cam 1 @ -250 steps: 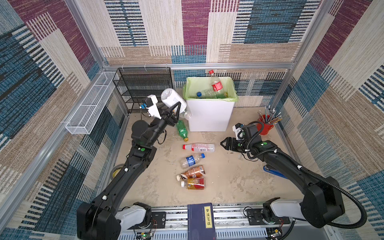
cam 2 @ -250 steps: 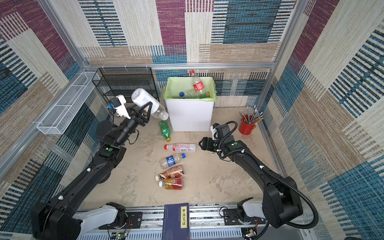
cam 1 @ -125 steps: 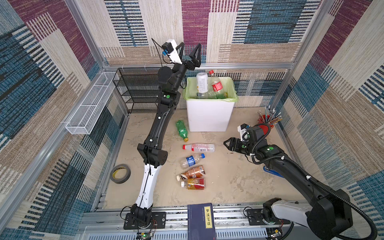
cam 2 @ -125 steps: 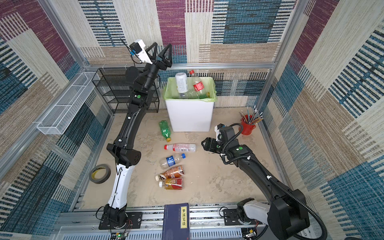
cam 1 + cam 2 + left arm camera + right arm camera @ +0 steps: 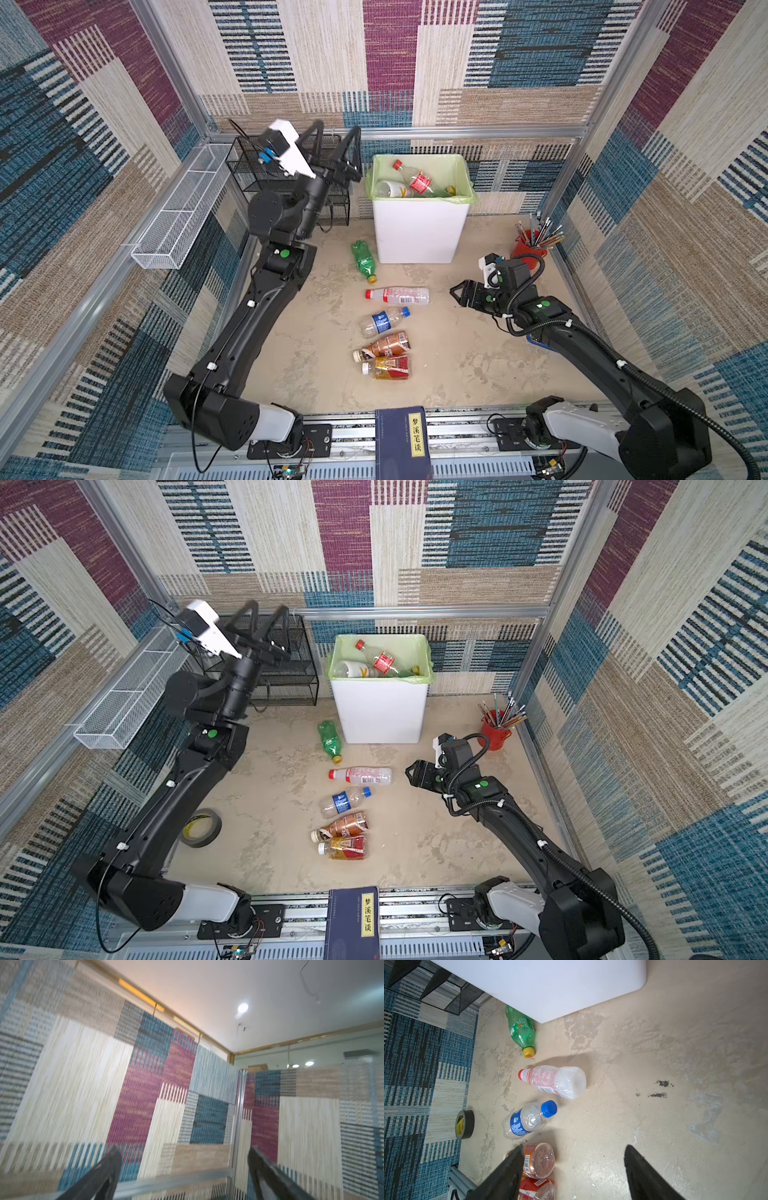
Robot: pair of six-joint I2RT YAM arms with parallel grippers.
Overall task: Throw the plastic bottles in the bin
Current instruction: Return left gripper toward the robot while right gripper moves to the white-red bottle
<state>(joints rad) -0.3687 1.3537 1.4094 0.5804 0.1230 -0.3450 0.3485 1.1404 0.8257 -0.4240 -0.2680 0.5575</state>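
Blue book (image 5: 401, 440) lying at near edge. Five plastic bottles (image 5: 382, 322) lying in a row on the worktop (image 5: 478, 365), tape roll (image 5: 200, 827) beside them. Right jaws hovering part-open, empty, beside the red-capped bottle (image 5: 399, 295). Bin (image 5: 417, 232) holding more bottles (image 5: 419, 183), pencil cup (image 5: 528, 251) standing near. Left jaws hanging wide, empty, before the black rack (image 5: 243, 170).

The white bin (image 5: 417, 232), a light green bag folded over its rim, stands upright at the far side, with several bottles (image 5: 417, 183) piled inside. In front of it five more lie on their sides in a line coming nearer: a green bottle (image 5: 363, 259) with a yellow cap just beside the bin's left corner, a clear red-capped bottle (image 5: 398, 295), a blue-capped bottle (image 5: 383, 321), then a brown bottle (image 5: 384, 345) touching a red-labelled bottle (image 5: 388, 368).
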